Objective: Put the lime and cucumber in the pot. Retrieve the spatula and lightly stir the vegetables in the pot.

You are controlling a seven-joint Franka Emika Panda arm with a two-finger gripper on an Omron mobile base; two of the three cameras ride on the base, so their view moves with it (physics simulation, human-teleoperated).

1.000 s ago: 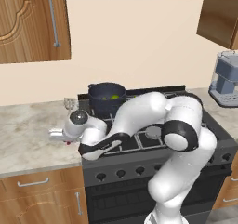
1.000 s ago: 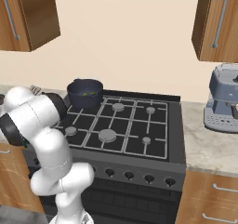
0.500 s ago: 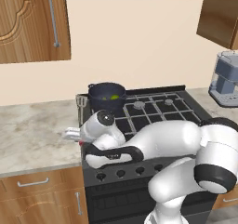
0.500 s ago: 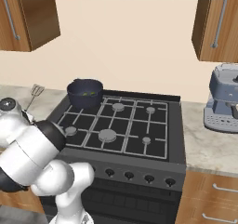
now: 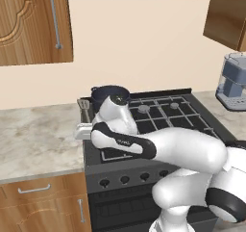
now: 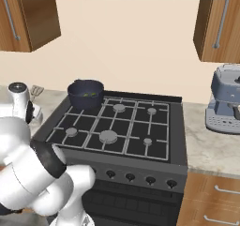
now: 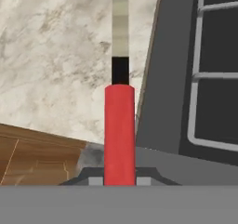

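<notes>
The slim red-handled spatula with the silver slotted head (image 5: pixel 85 105) is now standing up off the marble bench (image 5: pixel 33 139), as it already was earlier by the stove's left edge. The claw (image 7: pixel 120 179) is gripping its red handle and carrying it closer to the dark round pot (image 5: pixel 110 95).

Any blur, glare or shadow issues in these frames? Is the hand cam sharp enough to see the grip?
Left base view: flat even rendered light, no glare, the arm hides most of the pot. Right base view: sharp, green bits visible inside the pot, spatula head small but legible. Hand view: soft and pixelated up close; the spatula's red handle runs down between the gripper fingertips, contact itself unclear.
</notes>
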